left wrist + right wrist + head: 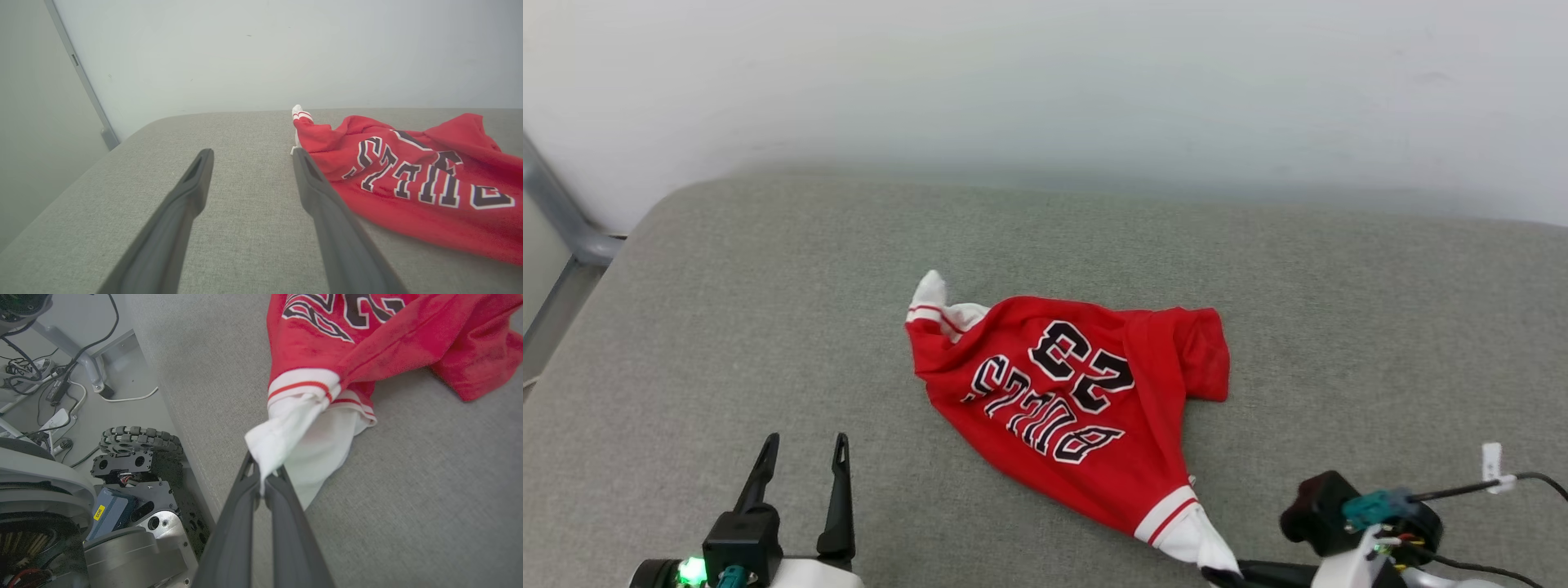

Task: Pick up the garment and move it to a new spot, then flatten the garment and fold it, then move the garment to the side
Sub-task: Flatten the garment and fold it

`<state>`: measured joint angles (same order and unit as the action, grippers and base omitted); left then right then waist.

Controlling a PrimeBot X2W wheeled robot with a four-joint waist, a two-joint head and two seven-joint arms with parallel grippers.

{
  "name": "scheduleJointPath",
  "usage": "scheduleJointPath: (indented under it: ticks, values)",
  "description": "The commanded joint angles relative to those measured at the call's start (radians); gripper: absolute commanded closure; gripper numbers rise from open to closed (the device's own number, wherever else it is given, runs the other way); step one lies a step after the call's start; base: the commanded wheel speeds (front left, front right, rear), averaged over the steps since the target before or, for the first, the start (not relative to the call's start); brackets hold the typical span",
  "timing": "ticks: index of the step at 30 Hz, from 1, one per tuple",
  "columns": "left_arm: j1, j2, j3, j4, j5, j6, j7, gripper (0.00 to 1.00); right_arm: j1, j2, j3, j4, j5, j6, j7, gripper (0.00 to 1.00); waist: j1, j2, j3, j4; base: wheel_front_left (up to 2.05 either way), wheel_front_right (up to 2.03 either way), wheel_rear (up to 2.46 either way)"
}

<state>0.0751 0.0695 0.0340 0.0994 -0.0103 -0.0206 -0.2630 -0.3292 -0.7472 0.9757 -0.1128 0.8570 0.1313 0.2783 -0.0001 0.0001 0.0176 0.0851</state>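
One white sleeve [286, 428] of garment [1070, 408] pinched in right jaws; left jaws wide, near garment.

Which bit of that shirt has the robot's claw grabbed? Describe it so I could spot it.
Start at the wide grey cushioned surface, where a crumpled red jersey lies. At its corner nearest the robot, a white sleeve tip sticks out past red-and-white striped trim. Unlike the other white sleeve, lying free at the far corner, this one is pinched in the shut right gripper.
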Motion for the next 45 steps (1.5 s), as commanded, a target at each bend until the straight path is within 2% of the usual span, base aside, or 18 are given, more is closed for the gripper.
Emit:
scheduleJointPath:
  ticks: [1,6,10,13,18,27,39,45]
  values:
    - [0.008,0.006,0.002,-0.001,0.0,0.003,-0.003,0.0,0.025,-0.006,-0.023,-0.011,-0.01,-0.001,0.001,1.0,0.0001,-0.0001,-0.008,-0.011,0.0,0.0,0.0]
    - [0.03,0.004,0.003,-0.009,0.001,0.006,-0.003,0.0,0.147,0.005,-0.233,-0.052,-0.033,-0.001,0.014,1.0,0.0001,-0.0001,-0.017,-0.036,0.0,0.0,0.0]
    - [0.02,0.003,-0.006,-0.011,0.005,0.008,-0.003,0.0,0.202,0.04,-0.398,-0.025,-0.045,-0.001,0.024,1.0,0.0001,-0.0001,-0.012,-0.042,0.0,0.0,0.0]
    - [0.004,0.003,-0.01,-0.014,0.004,0.005,-0.003,0.0,0.217,0.066,-0.488,0.012,-0.053,-0.001,0.036,1.0,0.0001,-0.0001,0.0,-0.04,0.0,0.0,0.0]
    - [-0.023,0.005,-0.016,-0.017,0.003,-0.004,-0.003,0.0,0.175,0.101,-0.583,0.113,-0.051,-0.001,0.041,1.0,0.0001,-0.0001,0.038,-0.024,0.0,0.0,0.0]
    - [-0.097,0.003,-0.03,-0.017,-0.003,-0.013,-0.003,0.0,-0.01,0.125,-0.632,0.373,-0.044,-0.001,0.058,1.0,0.0001,-0.0001,0.153,0.036,0.0,0.0,0.0]
    - [-0.183,-0.005,-0.044,-0.026,-0.009,-0.016,-0.003,0.0,-0.304,0.107,-0.606,0.766,-0.15,-0.001,0.108,1.0,0.0001,-0.0001,0.286,0.098,0.0,0.0,0.0]
    - [-0.197,-0.007,-0.043,-0.024,-0.01,-0.019,-0.003,0.0,-0.363,0.118,-0.597,0.944,-0.215,-0.002,0.149,1.0,0.0001,-0.0001,0.303,0.106,0.0,0.0,0.0]
